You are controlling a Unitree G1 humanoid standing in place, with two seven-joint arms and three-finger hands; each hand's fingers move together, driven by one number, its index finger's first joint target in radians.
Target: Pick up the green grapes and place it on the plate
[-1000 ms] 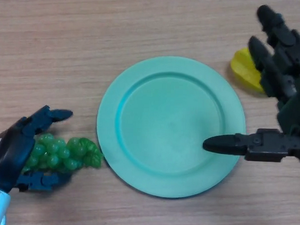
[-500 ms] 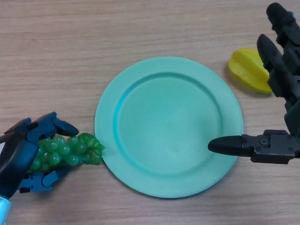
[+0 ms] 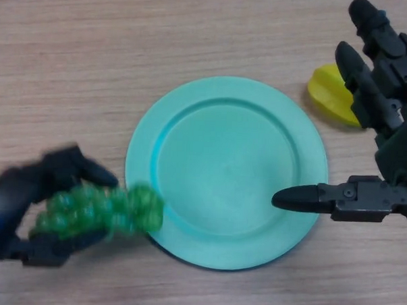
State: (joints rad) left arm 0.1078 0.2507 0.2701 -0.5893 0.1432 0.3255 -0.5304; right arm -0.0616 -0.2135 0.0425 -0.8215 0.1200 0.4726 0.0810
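**Surfaces and finishes**

Worktop (image 3: 92,66): pale wood-grain finish, fine horizontal streaks, matt, looks like laminate. Plate (image 3: 226,170): mint-green plastic by the look, smooth, soft satin sheen, moulded raised rim. Green grapes (image 3: 100,209): translucent glossy beads, plastic-looking, bumpy cluster surface. Yellow object (image 3: 333,94): smooth, ridged, slightly shiny, looks like plastic. Right hand (image 3: 386,147): black hard plastic shells, mostly matt, visible screws and seams. Left hand (image 3: 25,205): dark casing, same matt look as far as can be told.
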